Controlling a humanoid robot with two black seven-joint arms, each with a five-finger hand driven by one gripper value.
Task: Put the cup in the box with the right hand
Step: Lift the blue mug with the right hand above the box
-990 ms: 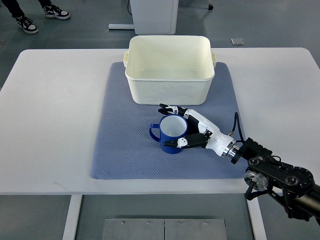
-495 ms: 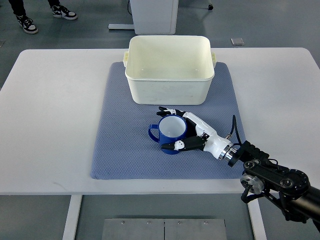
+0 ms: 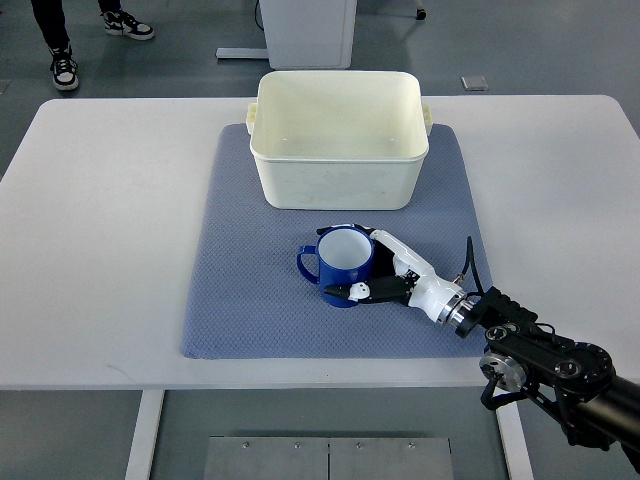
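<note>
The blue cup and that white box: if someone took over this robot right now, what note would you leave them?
Right hand: wrapped around the blue cup, fingers curled on its near and far sides.
Left hand: not in view.
Cup: upright on the blue mat, handle pointing to the picture's left, just in front of the white box. It has not left the mat yet.
Box: at the back of the mat, nothing visible in it.
Done: the cup is gripped.
Left: lift it, carry it over the box's near wall, set it inside, let go.
</note>
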